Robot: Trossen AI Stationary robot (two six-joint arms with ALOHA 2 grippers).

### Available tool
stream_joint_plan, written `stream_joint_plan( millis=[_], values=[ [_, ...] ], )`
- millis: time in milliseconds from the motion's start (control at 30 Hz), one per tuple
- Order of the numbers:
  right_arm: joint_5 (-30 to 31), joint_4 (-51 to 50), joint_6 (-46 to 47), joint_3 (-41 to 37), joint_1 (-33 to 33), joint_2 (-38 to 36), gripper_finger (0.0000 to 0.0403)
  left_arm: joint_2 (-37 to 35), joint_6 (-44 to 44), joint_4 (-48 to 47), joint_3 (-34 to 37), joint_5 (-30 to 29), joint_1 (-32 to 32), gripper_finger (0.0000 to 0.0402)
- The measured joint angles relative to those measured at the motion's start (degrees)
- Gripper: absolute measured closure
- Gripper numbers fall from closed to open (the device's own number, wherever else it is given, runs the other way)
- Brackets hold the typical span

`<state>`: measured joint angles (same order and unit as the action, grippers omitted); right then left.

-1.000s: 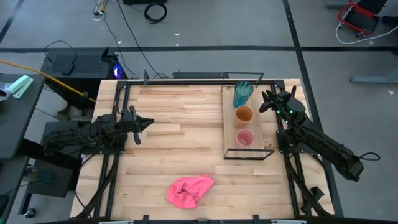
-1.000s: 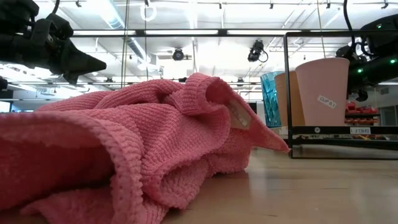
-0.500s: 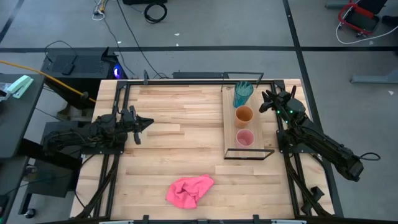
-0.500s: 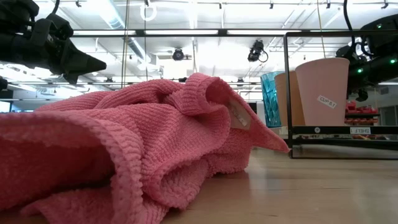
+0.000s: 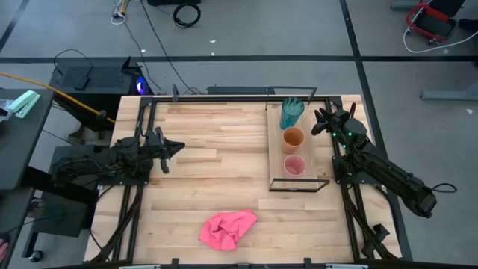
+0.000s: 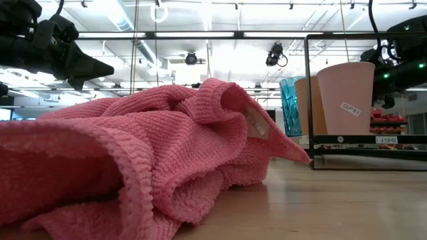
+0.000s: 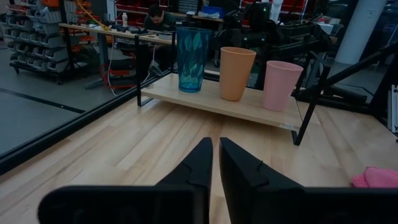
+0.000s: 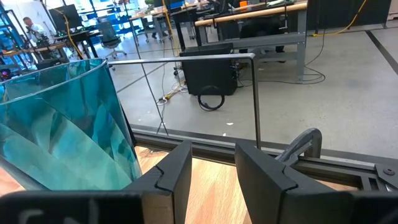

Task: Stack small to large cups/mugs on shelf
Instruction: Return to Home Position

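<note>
- The pink cloth (image 5: 228, 228) lies loose near the 6 o'clock edge of the tabletop (image 5: 216, 127), and I judge it no part of the job.
- The shelf (image 5: 275, 158) runs near to far at 3 o'clock. On it the pink cup (image 5: 294, 166) stands nearest, then the orange cup (image 5: 293, 138), with the teal cup (image 5: 290, 112) farthest, so size rises along the row.
- The left gripper (image 5: 180, 147), fingers closed on nothing, sits parked at 9 o'clock.
- The right gripper (image 5: 315, 122), fingers parted and empty, hovers at 2 o'clock beside the teal cup, likely clear to withdraw.
</note>
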<state>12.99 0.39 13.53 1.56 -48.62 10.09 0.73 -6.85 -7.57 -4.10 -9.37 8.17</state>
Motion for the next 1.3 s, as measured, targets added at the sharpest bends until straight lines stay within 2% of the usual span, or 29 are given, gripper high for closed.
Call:
stream_joint_plan(
  millis=[1300],
  values=[
    [0.0,0.0,0.0,0.0,0.0,0.0,0.0273,0.0,0.0,0.0,0.0,0.0,0.0,0.0365]
  ],
)
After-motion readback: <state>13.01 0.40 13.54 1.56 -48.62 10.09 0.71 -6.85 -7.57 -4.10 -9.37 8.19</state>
